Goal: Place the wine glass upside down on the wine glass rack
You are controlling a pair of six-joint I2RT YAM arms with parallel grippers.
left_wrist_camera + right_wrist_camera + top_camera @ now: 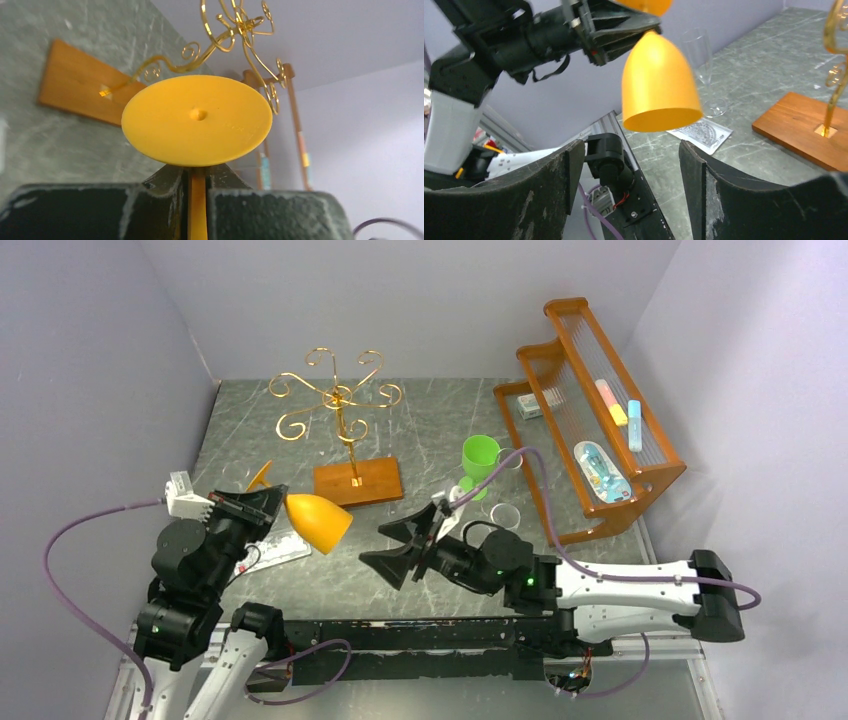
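Observation:
My left gripper (pixel 268 502) is shut on the stem of the orange wine glass (pixel 318 522) and holds it off the table, lying sideways with the bowl toward the right arm. In the left wrist view the glass's round foot (pixel 197 120) sits just past my left gripper (pixel 198 175). Behind it stands the gold wire wine glass rack (pixel 340 400) on its wooden base (pixel 357 481), scroll arms (pixel 235 30) up. My right gripper (pixel 400 545) stands open just right of the bowl, apart from it. From the right wrist, the bowl (pixel 659 85) hangs beyond the open right gripper (pixel 630 150).
A green cup (pixel 480 458) and a clear tumbler (pixel 505 515) stand right of the rack base. An orange slatted shelf (pixel 600 420) with small items fills the right side. A printed card (pixel 701 134) and a clear wine glass (pixel 701 55) sit under the left arm.

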